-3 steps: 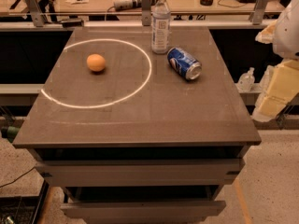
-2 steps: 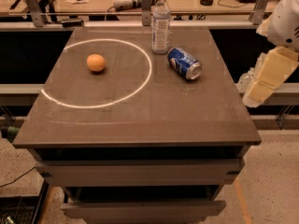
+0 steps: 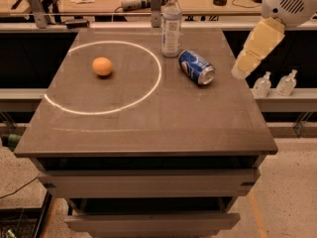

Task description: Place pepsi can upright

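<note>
The pepsi can is blue with silver rims and lies on its side on the brown table, right of the middle, its silver end facing front right. My gripper hangs from the white arm at the upper right. It is above the table's right edge, a short way right of the can and not touching it.
A clear plastic water bottle stands upright just behind the can. An orange lies inside a white circle marked on the table. Two small bottles stand on a ledge off the right side. A cluttered bench runs along the back.
The arm and gripper have moved back and to the left, from beside the table's right edge to over it, closer to the can. The can, bottle and orange have not moved.
</note>
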Controlling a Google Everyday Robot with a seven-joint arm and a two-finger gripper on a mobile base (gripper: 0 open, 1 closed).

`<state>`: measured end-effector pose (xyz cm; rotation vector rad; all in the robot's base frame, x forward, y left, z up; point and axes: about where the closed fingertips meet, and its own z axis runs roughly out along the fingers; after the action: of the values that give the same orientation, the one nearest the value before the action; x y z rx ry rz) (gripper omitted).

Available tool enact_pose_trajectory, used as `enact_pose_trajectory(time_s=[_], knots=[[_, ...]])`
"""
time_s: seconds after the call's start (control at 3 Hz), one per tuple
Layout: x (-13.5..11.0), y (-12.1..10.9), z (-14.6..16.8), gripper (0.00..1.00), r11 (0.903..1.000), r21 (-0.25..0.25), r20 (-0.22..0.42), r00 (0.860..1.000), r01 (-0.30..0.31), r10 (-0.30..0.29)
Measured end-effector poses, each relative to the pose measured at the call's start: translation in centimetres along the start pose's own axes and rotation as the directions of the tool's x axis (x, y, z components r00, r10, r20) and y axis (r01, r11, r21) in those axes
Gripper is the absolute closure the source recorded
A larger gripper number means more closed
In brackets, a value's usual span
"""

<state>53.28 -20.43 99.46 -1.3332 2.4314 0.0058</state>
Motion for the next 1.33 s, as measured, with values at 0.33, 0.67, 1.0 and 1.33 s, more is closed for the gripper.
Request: enact_pose_trajectory(time_s=[0.33, 0.67, 1.0, 1.33], knots=[[-2.3, -2.3, 2.3, 0.0, 0.9939, -0.035, 0.001, 0.994, -0.105, 0.105], [-3.6, -5.3, 5.3, 0.0, 0.9618, -0.029, -0.02, 0.962, -0.272, 0.272], [-4.6, -8.0, 8.1, 0.0, 0.9211, 0.012, -0.074, 0.918, -0.389, 0.389], [-6.7, -9.6, 10.9, 0.0, 0.905, 0.041, -0.122, 0.897, -0.424, 0.425]])
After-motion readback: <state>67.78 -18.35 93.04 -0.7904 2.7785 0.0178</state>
